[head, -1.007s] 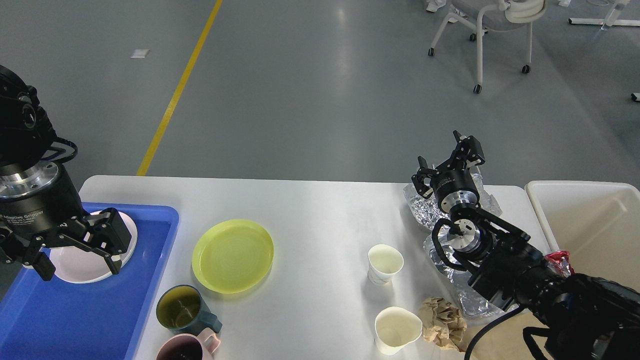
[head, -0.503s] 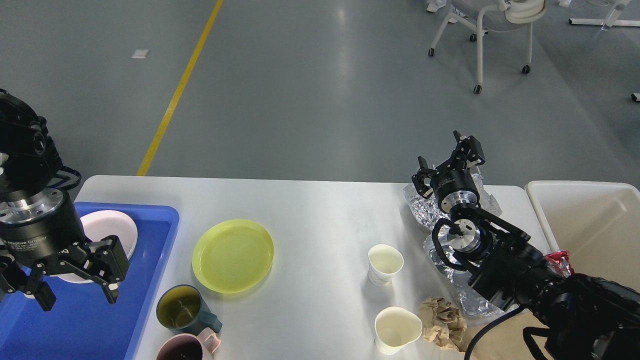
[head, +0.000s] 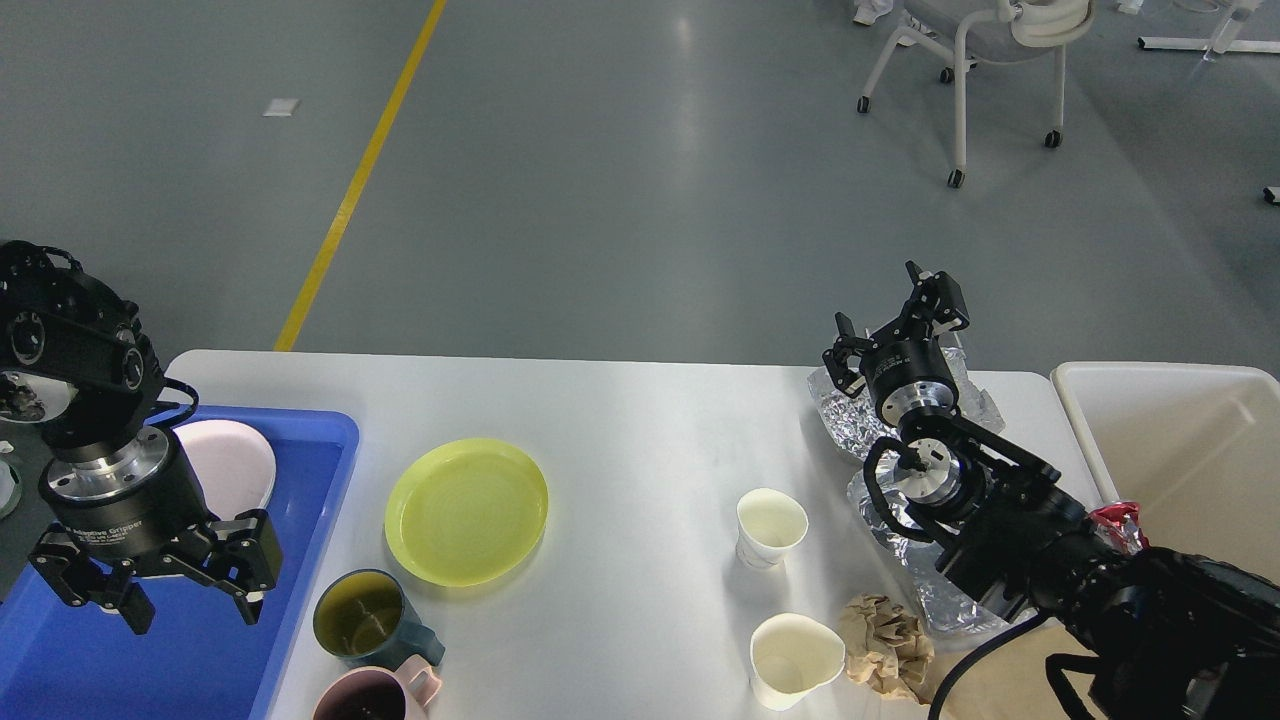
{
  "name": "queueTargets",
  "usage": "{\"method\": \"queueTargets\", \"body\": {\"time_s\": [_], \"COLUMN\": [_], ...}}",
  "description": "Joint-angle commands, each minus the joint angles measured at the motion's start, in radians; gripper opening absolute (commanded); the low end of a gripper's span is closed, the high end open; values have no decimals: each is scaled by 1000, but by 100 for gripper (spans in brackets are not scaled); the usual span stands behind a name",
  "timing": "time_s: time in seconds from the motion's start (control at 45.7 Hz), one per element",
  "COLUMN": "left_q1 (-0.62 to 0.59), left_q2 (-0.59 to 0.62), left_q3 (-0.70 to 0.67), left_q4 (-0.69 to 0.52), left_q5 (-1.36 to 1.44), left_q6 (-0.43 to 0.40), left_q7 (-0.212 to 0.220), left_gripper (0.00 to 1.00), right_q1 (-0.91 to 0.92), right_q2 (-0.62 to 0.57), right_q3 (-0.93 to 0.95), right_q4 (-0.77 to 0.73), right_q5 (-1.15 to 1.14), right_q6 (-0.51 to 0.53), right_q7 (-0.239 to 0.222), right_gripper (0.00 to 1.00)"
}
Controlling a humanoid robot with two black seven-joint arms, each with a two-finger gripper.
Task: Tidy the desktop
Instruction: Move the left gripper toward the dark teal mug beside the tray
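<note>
A grey floor with a yellow line lies beyond the white desktop [head: 640, 420], which fills the lower half of the view and carries a yellow plate [head: 466, 511], two paper cups [head: 770, 527], two mugs [head: 362, 620], crumpled brown paper [head: 885, 643] and foil [head: 900, 520]. On its left end sits a blue tray [head: 300, 470] holding a pale pink plate [head: 235, 465], and the left gripper [head: 190, 612] hangs over the tray with its fingers spread and empty. The right gripper [head: 895, 325] is raised above the foil near the far edge, fingers apart and holding nothing, beside an off-white bin [head: 1180, 450].
</note>
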Motion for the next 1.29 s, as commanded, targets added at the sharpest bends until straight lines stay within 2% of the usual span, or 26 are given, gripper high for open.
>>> {"method": "queueTargets", "body": {"time_s": [0.0, 0.372, 0.569, 0.853, 1.05, 1.269], "left_q1": [12, 132, 215, 244, 293, 305], "left_q2": [-1, -31, -33, -35, -39, -45], "left_q3": [-5, -34, -79, -96, -96, -99], "left_q4": [1, 2, 5, 5, 5, 7], "left_q5": [-24, -103, -119, -237, -238, -270], "left_q6": [45, 183, 333, 353, 453, 468], "left_q7": [0, 1, 3, 4, 4, 4], "left_gripper": [78, 77, 77, 77, 75, 74], "right_q1": [0, 0, 0, 0, 0, 0], "right_q2": [1, 1, 1, 0, 1, 1], "right_q3": [0, 0, 1, 0, 0, 0], "right_q4": [2, 2, 2, 2, 0, 0], "right_q5": [0, 0, 0, 0, 0, 0], "right_q6": [0, 0, 0, 0, 0, 0], "right_q7": [0, 0, 0, 0, 0, 0], "right_gripper": [100, 100, 100, 100, 100, 100]}}
